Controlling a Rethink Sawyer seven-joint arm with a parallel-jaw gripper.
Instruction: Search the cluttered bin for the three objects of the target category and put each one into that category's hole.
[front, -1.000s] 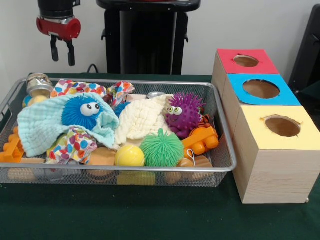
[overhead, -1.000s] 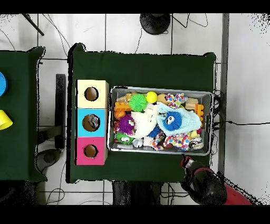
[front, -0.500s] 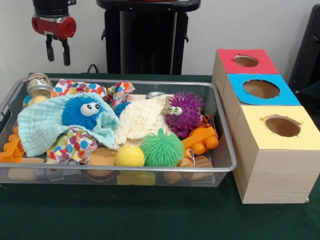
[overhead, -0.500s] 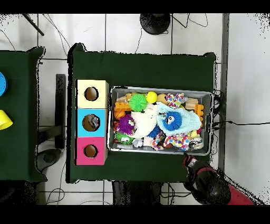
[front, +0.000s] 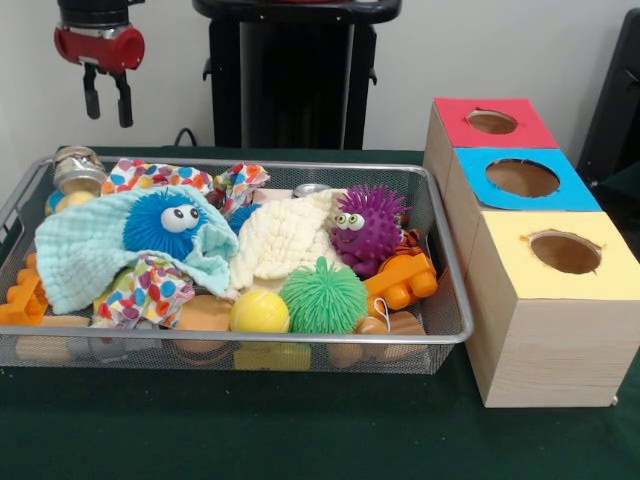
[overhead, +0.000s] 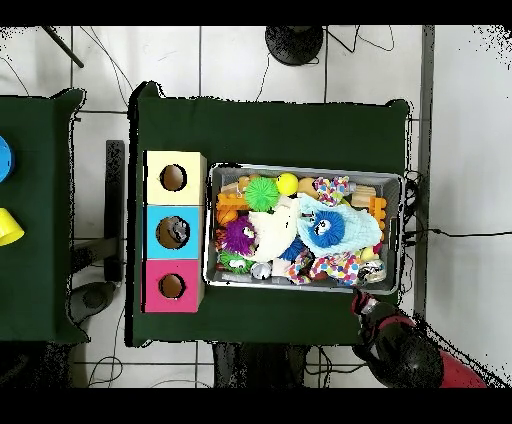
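Gripper (front: 106, 98) hangs above the bin's (front: 449, 290) far-left corner, jaws narrowly apart, empty. Likely targets, the spiky balls: purple (front: 366, 226) right of centre, green (front: 323, 295) by the near rim, blue (front: 163, 224) left, cloth-wrapped. Probably light, squashy; pinch across the body.

Front camera faces across the bin (front: 440, 250); overhead looks straight down on it.

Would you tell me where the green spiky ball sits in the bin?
In the front view, the green spiky ball lies near the bin's front rim, between the yellow ball and the orange block.
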